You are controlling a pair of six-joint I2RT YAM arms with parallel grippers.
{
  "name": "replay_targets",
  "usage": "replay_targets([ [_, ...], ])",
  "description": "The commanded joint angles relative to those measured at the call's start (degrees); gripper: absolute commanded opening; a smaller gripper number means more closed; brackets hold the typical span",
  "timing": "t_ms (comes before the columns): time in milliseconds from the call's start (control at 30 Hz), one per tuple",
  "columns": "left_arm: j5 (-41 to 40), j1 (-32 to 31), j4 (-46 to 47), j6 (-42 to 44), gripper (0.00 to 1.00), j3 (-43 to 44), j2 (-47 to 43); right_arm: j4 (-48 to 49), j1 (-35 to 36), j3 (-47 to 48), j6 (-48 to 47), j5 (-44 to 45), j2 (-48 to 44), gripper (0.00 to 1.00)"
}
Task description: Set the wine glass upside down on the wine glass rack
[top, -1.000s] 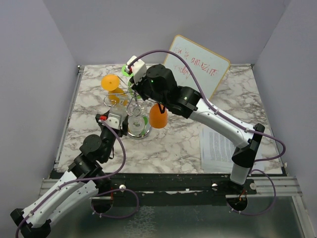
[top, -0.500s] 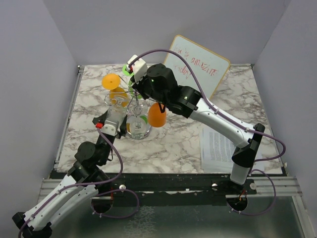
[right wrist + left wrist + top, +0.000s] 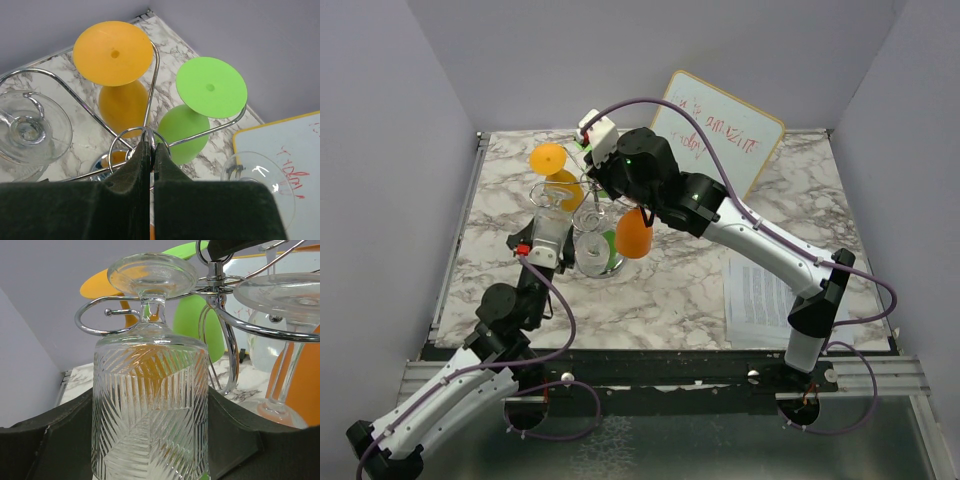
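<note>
Orange glasses [image 3: 548, 160], a green glass [image 3: 211, 87], the wine glass [image 3: 150, 405] in the left fingers [image 3: 45, 445] and the right arm [image 3: 720, 215] overhead crowd every side of the wine glass rack [image 3: 216, 285]. Bare table [image 3: 670, 290] lies open left of it and between it and the paper sheet [image 3: 758, 290]; the whiteboard [image 3: 720, 135] blocks the far right.

Three coloured glasses [image 3: 150, 405] (two orange [image 3: 112, 52], one green [image 3: 211, 87]).
</note>
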Motion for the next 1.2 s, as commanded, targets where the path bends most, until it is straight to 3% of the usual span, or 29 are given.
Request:
replay_targets([
  [0, -0.87, 0.23, 8.62, -0.26, 0.00, -0.47, 0.08, 4.52, -0.17, 2.81, -2.99, 0.19, -2.45, 0.01],
  [333, -3.81, 0.24, 17.07, -1.70, 0.00, -3.30, 1.91, 1.46, -0.18, 5.35, -2.44, -1.26, -0.78, 0.01],
  [700, -7.51, 1.60, 37.98, -0.42, 0.00, -8.46, 8.05, 0.43, -0.18, 6.80, -1.78, -3.09, 0.32, 0.01],
  [1000, -6.59, 5.63, 40.57, -3.00, 0.00, -8.76, 12.24, 0.81, -0.17, 6.49, -1.92, -3.08, 0.05, 0.01],
  [1167, -6.51, 8.11, 40.38, -5.41, 0.00, -9.34, 9.81, 0.41, -0.17, 7.25, -1.58, -2.37, 0.47, 0.01],
])
